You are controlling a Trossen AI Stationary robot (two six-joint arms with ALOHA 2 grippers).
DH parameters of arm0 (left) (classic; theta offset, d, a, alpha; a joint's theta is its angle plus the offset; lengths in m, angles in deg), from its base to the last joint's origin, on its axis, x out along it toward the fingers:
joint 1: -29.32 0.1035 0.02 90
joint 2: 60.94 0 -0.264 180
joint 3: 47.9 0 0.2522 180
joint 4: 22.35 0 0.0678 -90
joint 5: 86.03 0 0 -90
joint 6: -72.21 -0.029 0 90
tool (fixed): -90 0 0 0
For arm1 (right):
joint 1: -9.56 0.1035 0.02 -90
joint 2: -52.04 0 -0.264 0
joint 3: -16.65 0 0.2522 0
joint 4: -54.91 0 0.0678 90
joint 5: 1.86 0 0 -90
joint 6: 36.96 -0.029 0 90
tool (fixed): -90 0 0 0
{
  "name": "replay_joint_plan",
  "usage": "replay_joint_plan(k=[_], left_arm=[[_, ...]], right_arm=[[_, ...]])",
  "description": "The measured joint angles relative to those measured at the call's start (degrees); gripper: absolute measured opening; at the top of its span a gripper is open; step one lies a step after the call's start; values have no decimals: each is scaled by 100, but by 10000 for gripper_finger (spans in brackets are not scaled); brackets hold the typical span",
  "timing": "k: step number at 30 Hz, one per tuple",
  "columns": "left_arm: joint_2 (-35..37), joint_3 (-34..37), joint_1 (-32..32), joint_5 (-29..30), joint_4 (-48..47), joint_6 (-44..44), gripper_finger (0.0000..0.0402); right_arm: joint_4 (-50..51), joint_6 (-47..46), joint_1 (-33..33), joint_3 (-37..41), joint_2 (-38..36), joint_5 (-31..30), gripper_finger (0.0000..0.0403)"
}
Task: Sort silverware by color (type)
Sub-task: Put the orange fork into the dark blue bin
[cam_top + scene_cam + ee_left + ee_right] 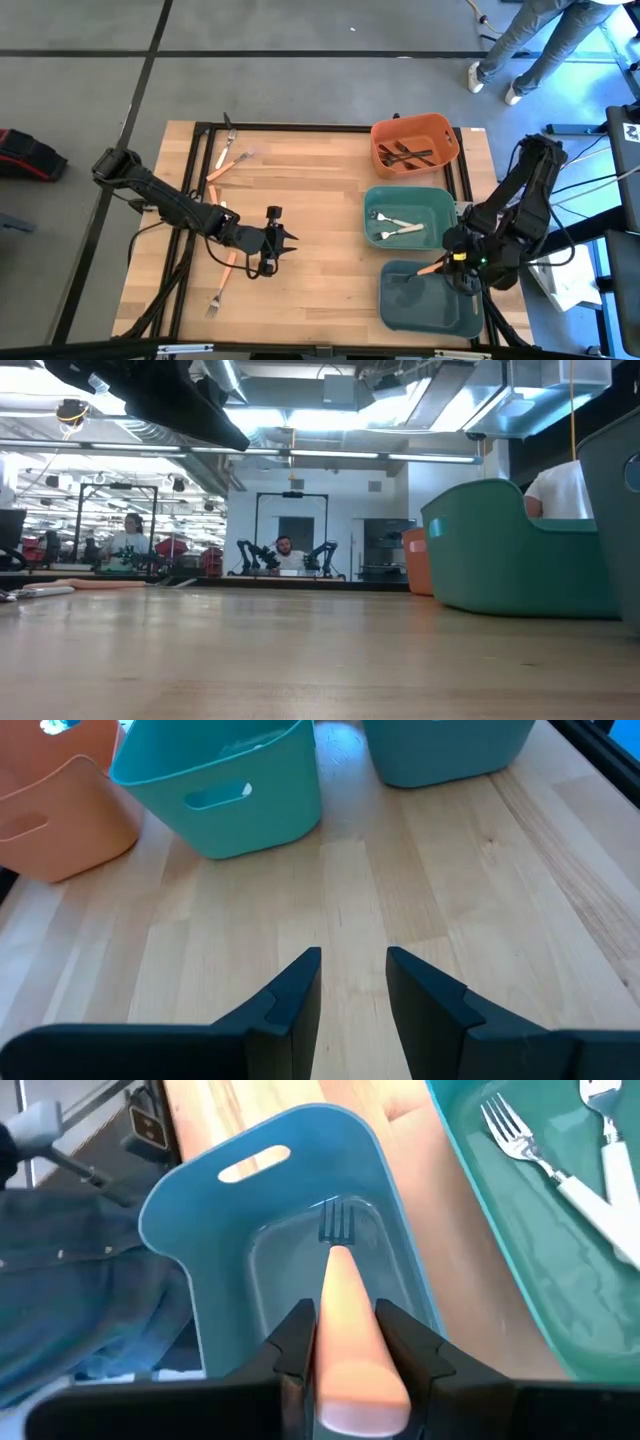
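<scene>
The wooden desk [320, 200] carries an orange bin [414, 144], a teal bin [408, 215], a blue bin [430, 297] and three loose forks [228, 149].

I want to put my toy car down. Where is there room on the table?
The widest bare wood lies between the forks by the far-left corner and the orange bin. More lies between the left gripper and the blue bin. The right side, packed with bins, is crowded.

Surface [320, 190]: light wooden top, black frame.
Floor [300, 80]: grey, dark seams.
Person [530, 40]: standing beyond far right corner.
Red-black object [25, 155]: on floor, left.
</scene>
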Motion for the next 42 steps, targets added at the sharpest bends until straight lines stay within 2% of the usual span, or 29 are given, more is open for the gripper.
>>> replay_joint_plan(k=[4, 9, 15, 19, 22, 25, 32, 38, 42], left_arm=[[0, 0, 1, 0, -2, -2, 110], [-2, 0, 36, 36, 1, -46, 110], [-2, 0, 172, 59, 1, -46, 110], [-2, 0, 180, 59, 1, -36, 110], [-2, 0, 157, 59, 1, -32, 110], [-2, 0, 159, 58, 1, -22, 110], [-2, 0, 158, 59, 1, -6, 110], [-2, 0, 158, 59, 3, 0, 110], [-2, 0, 160, 59, 3, 0, 110]], right_arm=[[64, 23, -6, -74, -192, 174, 67], [590, 253, -217, -608, -457, -363, 67], [722, 1481, -503, -1268, -496, -973, 67], [1168, 1823, -1059, -1303, -459, -1018, 67], [1932, 1672, -1596, -1275, -421, -996, 67], [2246, 1577, -2015, -1132, -458, -1001, 67], [1623, 2433, -2639, -441, -453, -799, 67], [643, 3314, -3406, -39, -340, 51, 67], [384, 3804, -3899, -2, -207, 226, 67]])
